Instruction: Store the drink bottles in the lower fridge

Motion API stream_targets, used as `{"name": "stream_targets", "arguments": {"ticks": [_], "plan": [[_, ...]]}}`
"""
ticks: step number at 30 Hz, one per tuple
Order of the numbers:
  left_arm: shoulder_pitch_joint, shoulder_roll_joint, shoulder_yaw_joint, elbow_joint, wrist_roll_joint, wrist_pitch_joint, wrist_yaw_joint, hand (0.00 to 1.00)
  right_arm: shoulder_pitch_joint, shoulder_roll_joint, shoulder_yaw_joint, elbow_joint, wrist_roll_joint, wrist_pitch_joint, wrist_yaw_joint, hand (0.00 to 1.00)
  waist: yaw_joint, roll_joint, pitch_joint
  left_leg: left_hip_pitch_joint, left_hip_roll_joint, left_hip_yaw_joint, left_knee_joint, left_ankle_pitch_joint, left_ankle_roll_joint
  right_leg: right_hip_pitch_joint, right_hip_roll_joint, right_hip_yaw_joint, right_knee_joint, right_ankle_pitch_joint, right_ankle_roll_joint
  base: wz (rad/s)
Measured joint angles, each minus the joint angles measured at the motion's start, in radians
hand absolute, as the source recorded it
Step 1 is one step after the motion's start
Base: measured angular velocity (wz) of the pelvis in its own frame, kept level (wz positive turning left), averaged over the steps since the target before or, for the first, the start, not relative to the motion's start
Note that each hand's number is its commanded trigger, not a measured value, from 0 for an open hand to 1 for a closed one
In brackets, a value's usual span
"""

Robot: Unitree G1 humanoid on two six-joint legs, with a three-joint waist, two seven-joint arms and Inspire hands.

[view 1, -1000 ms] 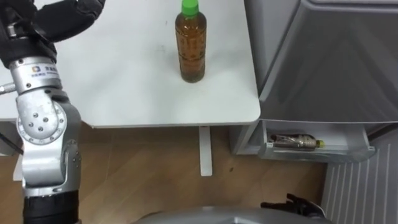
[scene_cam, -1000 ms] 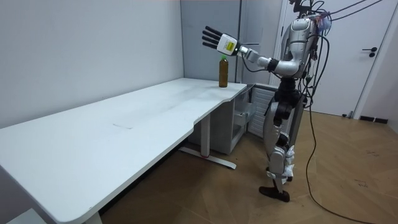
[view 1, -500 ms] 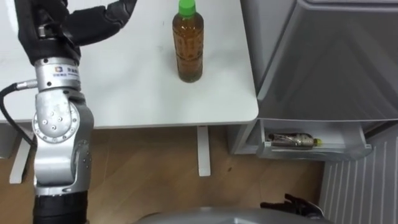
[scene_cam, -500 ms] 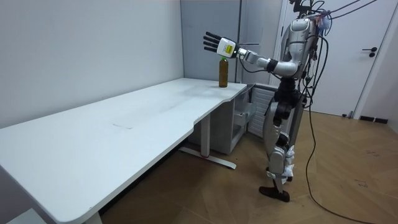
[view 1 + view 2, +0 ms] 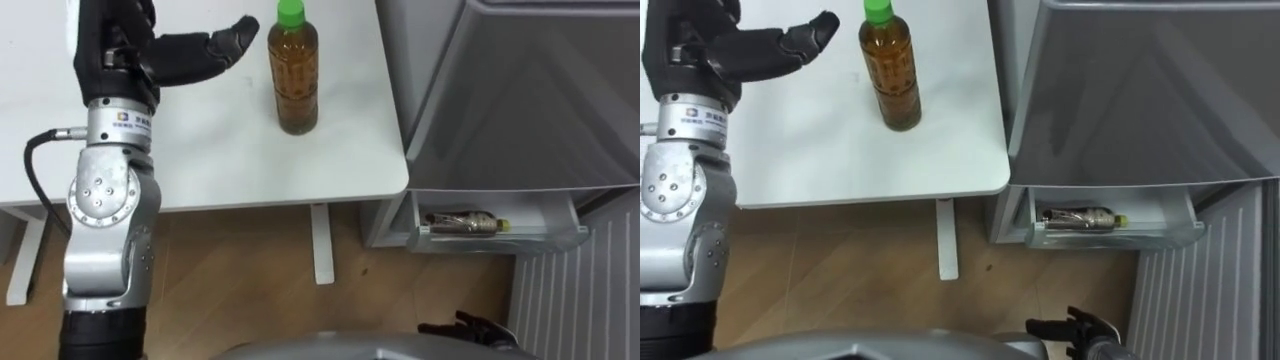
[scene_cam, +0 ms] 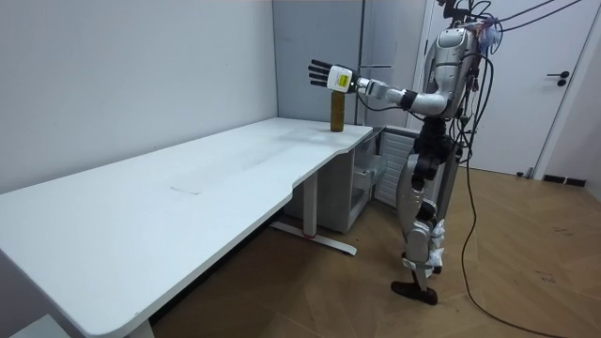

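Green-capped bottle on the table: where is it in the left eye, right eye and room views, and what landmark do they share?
Left eye view: the bottle stands at top centre, near the white table's right edge.
Right eye view: bottle at top, left of centre.
Room view: bottle above centre, on the table's far corner.
Shared landmark: the open left hand raised beside it, not touching.

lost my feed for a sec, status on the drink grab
Left hand open, just short of tea bottle. Bottle upright on table, untouched. Right hand low. Nothing between.
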Motion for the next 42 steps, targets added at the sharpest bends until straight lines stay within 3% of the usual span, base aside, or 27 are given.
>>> {"name": "stream_targets", "arguments": {"ticks": [16,29,42], "plan": [[0.000,-0.002,-0.067,0.075,-0.009,0.009,-0.027,0.00,-0.008,-0.003,0.000,0.010,0.019,-0.001,-0.006,0.00,-0.010,0.014,-0.0028,-0.003,0.009,0.006,0.000,0.000,-0.001,-0.002,0.009,0.004,0.003,0.004,-0.004,-0.01],[0.003,-0.001,-0.102,0.168,-0.009,0.041,-0.049,0.00,-0.010,-0.002,0.001,0.009,0.019,0.001,-0.003,0.00,-0.008,0.008,-0.0026,0.002,0.010,0.013,-0.002,0.000,-0.001,-0.002,0.008,0.008,0.003,0.004,-0.004,-0.01],[0.005,-0.001,-0.118,0.220,-0.009,0.041,-0.067,0.00,-0.018,-0.001,0.002,0.010,0.019,0.001,0.007,0.00,-0.008,-0.003,-0.0011,0.003,0.011,0.015,-0.001,0.000,-0.001,-0.003,0.009,0.010,0.008,0.004,-0.004,0.00]]}}
